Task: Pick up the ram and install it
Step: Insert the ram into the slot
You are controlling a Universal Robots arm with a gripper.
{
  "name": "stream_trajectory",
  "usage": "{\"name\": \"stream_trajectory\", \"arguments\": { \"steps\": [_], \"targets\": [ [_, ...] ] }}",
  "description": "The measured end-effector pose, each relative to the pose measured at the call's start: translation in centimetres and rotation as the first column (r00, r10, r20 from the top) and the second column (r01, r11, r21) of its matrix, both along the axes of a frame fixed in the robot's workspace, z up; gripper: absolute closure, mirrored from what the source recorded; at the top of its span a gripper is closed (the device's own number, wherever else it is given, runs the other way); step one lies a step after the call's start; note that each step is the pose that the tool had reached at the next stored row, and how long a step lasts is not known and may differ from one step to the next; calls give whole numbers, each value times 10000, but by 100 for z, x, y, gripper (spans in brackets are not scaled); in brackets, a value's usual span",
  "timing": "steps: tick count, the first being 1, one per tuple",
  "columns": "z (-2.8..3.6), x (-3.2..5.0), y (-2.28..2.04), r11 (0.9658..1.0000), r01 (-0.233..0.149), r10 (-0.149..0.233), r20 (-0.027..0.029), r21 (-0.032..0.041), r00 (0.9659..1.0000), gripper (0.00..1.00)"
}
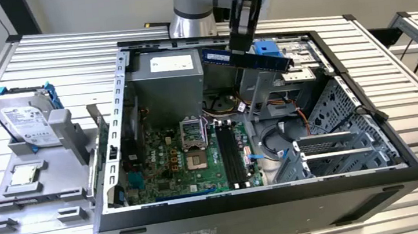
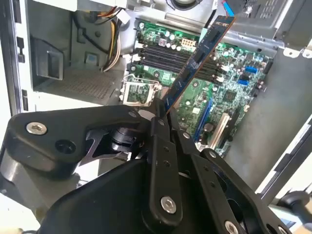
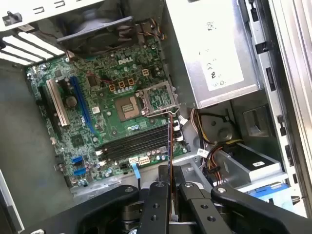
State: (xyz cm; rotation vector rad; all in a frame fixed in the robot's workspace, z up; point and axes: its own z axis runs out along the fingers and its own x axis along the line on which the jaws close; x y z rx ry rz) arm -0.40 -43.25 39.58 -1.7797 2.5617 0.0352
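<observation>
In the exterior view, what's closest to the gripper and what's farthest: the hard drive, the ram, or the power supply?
1. The ram, clamped in the gripper above the open case.
2. The power supply, inside the case, toward the exterior view's left.
3. The hard drive, on the grey stand outside the case, far at the exterior view's left.

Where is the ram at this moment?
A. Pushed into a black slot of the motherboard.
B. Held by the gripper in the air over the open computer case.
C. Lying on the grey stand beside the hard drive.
B: the gripper is shut on the ram, which hangs over the open computer case, above the motherboard's black slots.
</observation>
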Motion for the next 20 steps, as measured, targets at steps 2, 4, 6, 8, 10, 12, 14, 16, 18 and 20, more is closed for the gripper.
{"name": "stream_trajectory", "arguments": {
  "steps": [2,4,6,8,10,12,14,16,18,20],
  "targets": [
    [0,0,0,9996,296,-296,0,0,9996,100],
    [0,0,0,9984,569,-569,0,-1,9984,100],
    [1,0,0,9968,802,-802,0,-1,9968,100],
    [1,0,-1,9950,1004,-1004,0,-2,9950,100],
    [0,0,-4,9930,1184,-1184,0,-1,9930,100],
    [0,-1,-7,9906,1369,-1369,0,0,9906,100],
    [0,0,-11,9876,1567,-1567,0,0,9876,100],
    [0,0,-14,9841,1779,-1779,0,0,9841,100],
    [0,0,-17,9802,1980,-1980,0,0,9802,100],
    [0,0,-20,9755,2202,-2202,0,0,9755,100]
  ]
}}
